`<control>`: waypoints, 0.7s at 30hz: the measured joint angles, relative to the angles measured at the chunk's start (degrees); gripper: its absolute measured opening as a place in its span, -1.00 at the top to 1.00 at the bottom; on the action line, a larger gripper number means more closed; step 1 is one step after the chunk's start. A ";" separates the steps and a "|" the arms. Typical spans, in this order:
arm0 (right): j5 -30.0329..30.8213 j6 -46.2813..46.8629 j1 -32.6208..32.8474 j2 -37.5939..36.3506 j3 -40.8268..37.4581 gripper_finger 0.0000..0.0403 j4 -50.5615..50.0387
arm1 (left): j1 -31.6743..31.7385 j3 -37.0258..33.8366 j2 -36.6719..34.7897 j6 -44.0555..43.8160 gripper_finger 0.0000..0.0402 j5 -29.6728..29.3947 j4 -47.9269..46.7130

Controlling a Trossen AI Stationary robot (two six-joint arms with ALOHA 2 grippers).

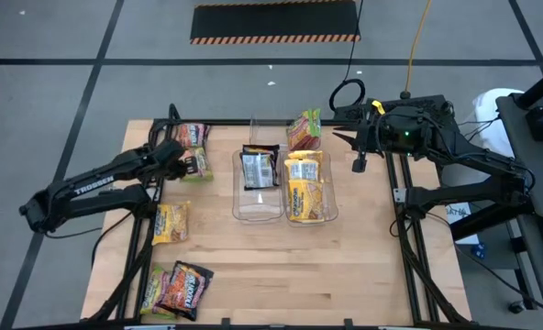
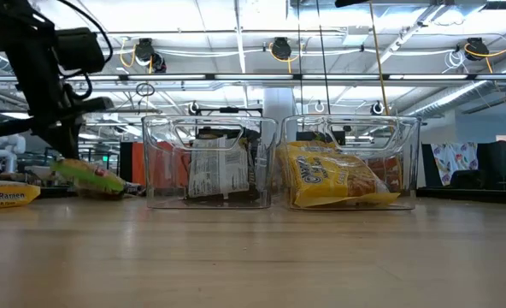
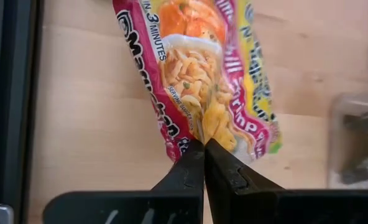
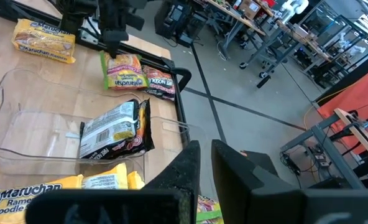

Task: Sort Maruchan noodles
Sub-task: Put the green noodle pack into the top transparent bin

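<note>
My left gripper (image 1: 182, 163) is near the table's far left, shut on a pink-green Maruchan packet (image 3: 202, 68). A dark packet (image 1: 191, 135) lies just beyond it. A yellow packet (image 1: 171, 223) lies flat toward the near left, and a few more packets (image 1: 178, 289) sit at the near left corner. At the centre, one clear bin (image 1: 258, 209) holds a dark packet (image 1: 260, 168) and the other (image 1: 331, 211) holds yellow packets (image 1: 306, 188). My right gripper (image 1: 359, 165) hangs raised right of the bins, its fingers (image 4: 190, 158) a narrow gap apart with nothing between them. My left gripper pinches the pink-green packet at the edge of one short end (image 3: 202, 138) between its two fingertips. The fingers slant down from above. The packet (image 2: 89, 176) hangs tilted below them, close to the table; I cannot tell whether its lower end touches the wood.
Another pink-green packet (image 1: 304, 129) sits beyond the bins at the far centre. Black frame rails (image 1: 134, 247) run along the table's left and right sides. Bare wood (image 1: 281, 275) lies between the bins and the near edge.
</note>
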 joint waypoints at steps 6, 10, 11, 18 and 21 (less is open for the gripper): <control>0.00 0.02 0.00 0.00 0.00 0.82 -0.15 | -1.42 3.60 -2.44 0.25 1.00 -1.00 -2.25; 0.00 0.02 0.00 0.00 0.00 0.82 -0.24 | -2.14 8.65 -2.41 2.34 1.00 -2.80 -4.16; 0.00 0.02 0.00 0.00 0.00 0.82 -0.24 | -2.25 9.99 -2.41 3.10 1.00 -3.28 -4.43; 0.00 0.02 0.00 0.00 0.00 0.82 -0.24 | -2.32 17.58 -2.41 6.54 1.00 -6.13 -6.74; 0.00 0.02 0.00 0.00 0.00 0.82 -0.24 | -2.32 19.48 -2.40 7.10 1.00 -6.67 -5.97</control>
